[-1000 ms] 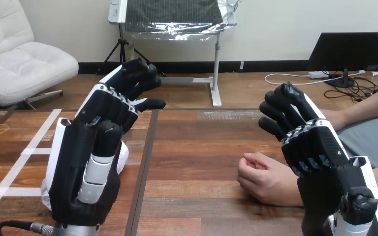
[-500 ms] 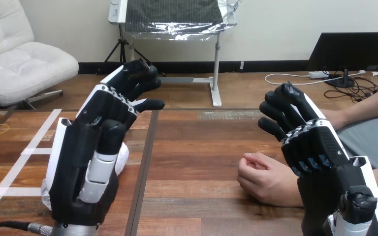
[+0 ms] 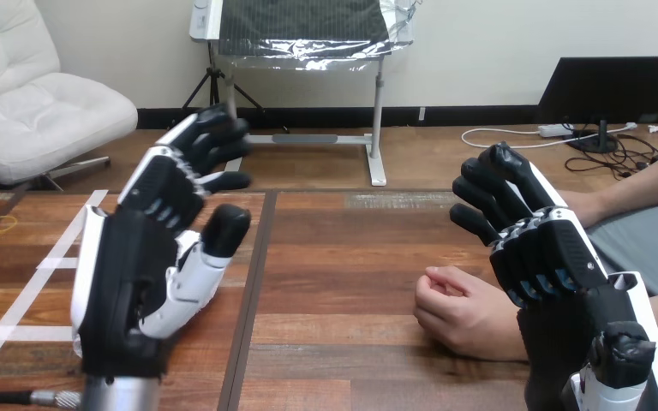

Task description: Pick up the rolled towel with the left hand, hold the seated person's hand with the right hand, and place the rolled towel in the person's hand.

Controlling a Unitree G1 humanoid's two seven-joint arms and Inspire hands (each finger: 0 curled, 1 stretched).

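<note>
My left hand (image 3: 137,265) is raised over the left part of the table, fingers fairly straight and thumb spread to the right, holding nothing. The white rolled towel (image 3: 76,341) lies on the table behind it, almost wholly hidden; only white slivers show at the hand's lower left edge and around the thumb. The person's hand (image 3: 458,312) rests on the table right of centre as a loose fist. My right hand (image 3: 548,257) hovers just right of it, above the person's wrist, fingers relaxed and slightly bent, apart from the fist.
White tape lines (image 3: 60,248) cross the wooden table (image 3: 343,257) at the left, and a yellow rubber band (image 3: 0,224) lies at its far left. A dark seam (image 3: 253,282) runs down the tabletop. The person's other arm (image 3: 651,184) reaches in at the upper right.
My left hand has shifted left and turned, its thumb swinging out to the right and uncovering some of the towel. The right hand and the person's hand have stayed put.
</note>
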